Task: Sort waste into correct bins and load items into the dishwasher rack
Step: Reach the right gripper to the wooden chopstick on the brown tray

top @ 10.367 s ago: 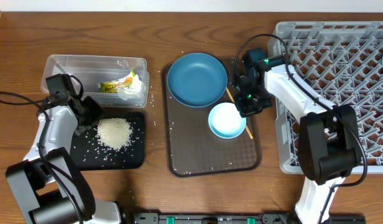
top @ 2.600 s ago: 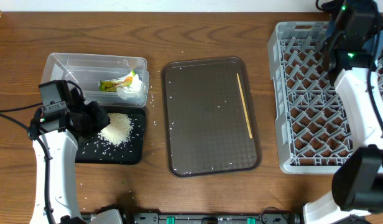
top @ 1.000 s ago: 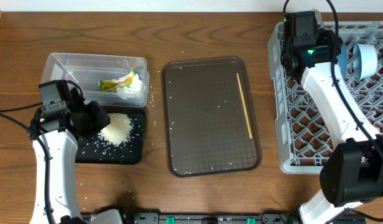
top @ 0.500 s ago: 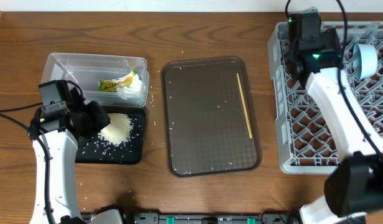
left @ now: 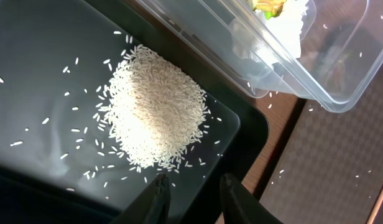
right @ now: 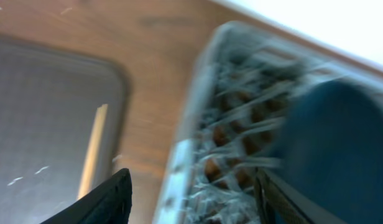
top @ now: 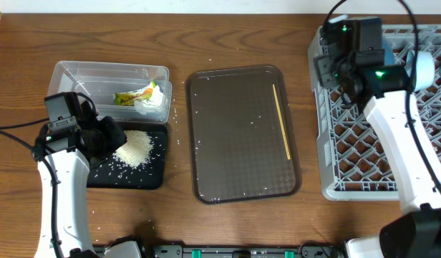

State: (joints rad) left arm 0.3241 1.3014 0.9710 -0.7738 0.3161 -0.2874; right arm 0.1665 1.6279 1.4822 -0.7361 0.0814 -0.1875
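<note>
Left fingers point(left: 158, 198) stand a little apart with nothing between them. They hover low over the left part of the shallow black tray point(left: 30, 56), just beside the heap of white rice point(left: 155, 109) that lies on it. Stray grains dot the tray floor around the heap. Right against the black tray's far side sits the clear plastic tub point(top: 84, 72). Toward the tub's right end lie the yellow-green-orange snack wrapper point(top: 132, 95) and the crumpled white tissue point(top: 156, 104), touching each other.

Right fingers point(right: 110, 202) are spread wide and hold nothing. The wrist view is blurred, but it shows them above the left edge of the light-grey dishwasher rack point(top: 342, 143). Below them, a strip of bare wood separates the rack from the brown serving tray point(top: 235, 158). From overhead, the right arm reaches over the rack's far left corner. The deep-blue dish point(right: 341, 137) stands on edge among the rack's pegs, close to these fingers. A white bowl point(top: 423, 69) stands on edge further right in the same far row.

On the serving tray, the thin wooden stick point(top: 281, 120) lies lengthwise near the right rim, well apart from both pairs of fingers. Loose rice grains speckle that tray and the table point(top: 206, 29) around the tub.
</note>
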